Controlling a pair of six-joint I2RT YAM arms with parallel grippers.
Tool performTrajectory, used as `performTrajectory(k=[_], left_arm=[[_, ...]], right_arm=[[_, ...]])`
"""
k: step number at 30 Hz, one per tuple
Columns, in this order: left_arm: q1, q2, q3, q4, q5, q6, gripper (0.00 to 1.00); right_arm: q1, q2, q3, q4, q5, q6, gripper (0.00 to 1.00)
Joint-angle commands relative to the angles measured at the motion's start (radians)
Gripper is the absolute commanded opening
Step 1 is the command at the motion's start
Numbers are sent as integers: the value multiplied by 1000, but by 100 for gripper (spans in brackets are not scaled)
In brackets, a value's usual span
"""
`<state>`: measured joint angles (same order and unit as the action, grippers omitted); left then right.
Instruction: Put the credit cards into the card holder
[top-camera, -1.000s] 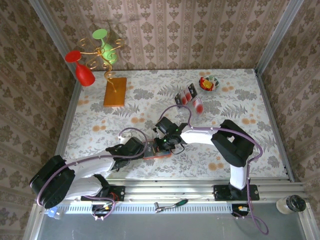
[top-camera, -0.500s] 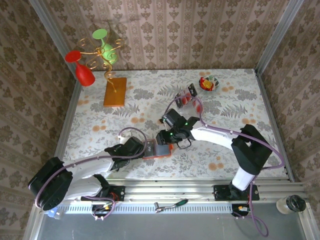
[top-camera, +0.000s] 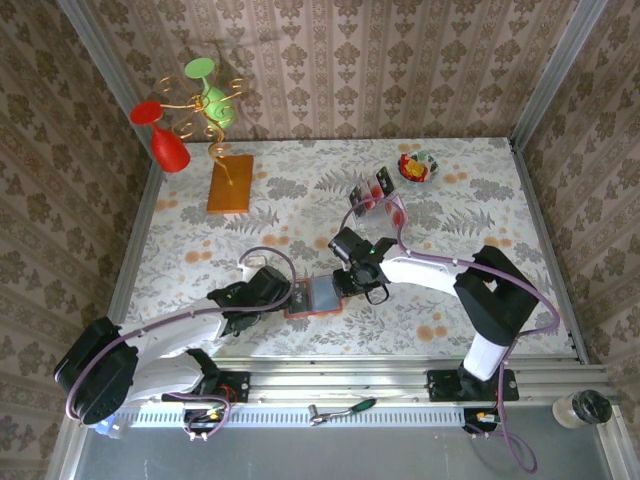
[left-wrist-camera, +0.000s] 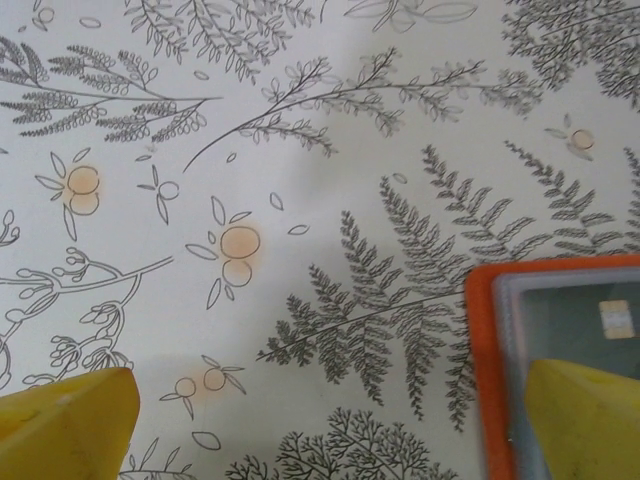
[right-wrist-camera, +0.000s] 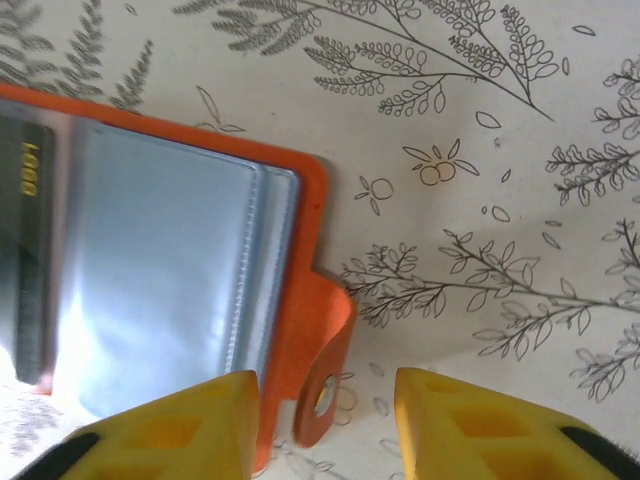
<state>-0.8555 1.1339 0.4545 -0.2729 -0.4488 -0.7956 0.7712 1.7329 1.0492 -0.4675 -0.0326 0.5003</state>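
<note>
- The card holder (top-camera: 318, 297) is lying open on the floral desk (top-camera: 200, 240), its orange rim framing glossy clear sleeves.
- The left gripper (top-camera: 270, 292), jaws wide, is hovering at the holder's left edge. The right gripper (right-wrist-camera: 325, 400), jaws partly parted, is straddling the holder's snap tab (right-wrist-camera: 325, 350).
- The credit cards (top-camera: 373, 190), thin rectangles, are sitting well behind the holder. Each probably needs to enter flat, aligned with a sleeve mouth.

The left gripper (left-wrist-camera: 330, 390) hangs wide open over the fern-printed cloth (left-wrist-camera: 300, 150), with its yellow fingers (left-wrist-camera: 65, 425) at 7 and 5 o'clock. The 5 o'clock one overlaps the open holder (left-wrist-camera: 482, 340), whose orange rim frames a grey-blue sleeve.
</note>
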Motion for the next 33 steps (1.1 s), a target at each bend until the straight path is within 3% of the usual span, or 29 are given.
performTrajectory(k=[1,4,16,20,24,28,33], left_arm=[[10,1,47,-44,5,31,100],[10,18,71,-49,18,41,100],[10,111,150,-10,57,84,100],[10,130,151,-3,62,85,100],[10,129,137,-1,61,80,100],[9,131,115,5,59,72,100],[10,146,82,29,65,63,100]], right_arm=[[-28,12,-11,21,24,1,13],[-50,-10,-39,38,11,7,0],[-100,-112,-135,37,-2,18,0],[-113,-126,-106,12,-9,5,24],[-113,-174,-81,-4,-45,13,29],[-109,-210,-71,25,-124,40,24],[-71,-174,-45,77,-200,72,8]])
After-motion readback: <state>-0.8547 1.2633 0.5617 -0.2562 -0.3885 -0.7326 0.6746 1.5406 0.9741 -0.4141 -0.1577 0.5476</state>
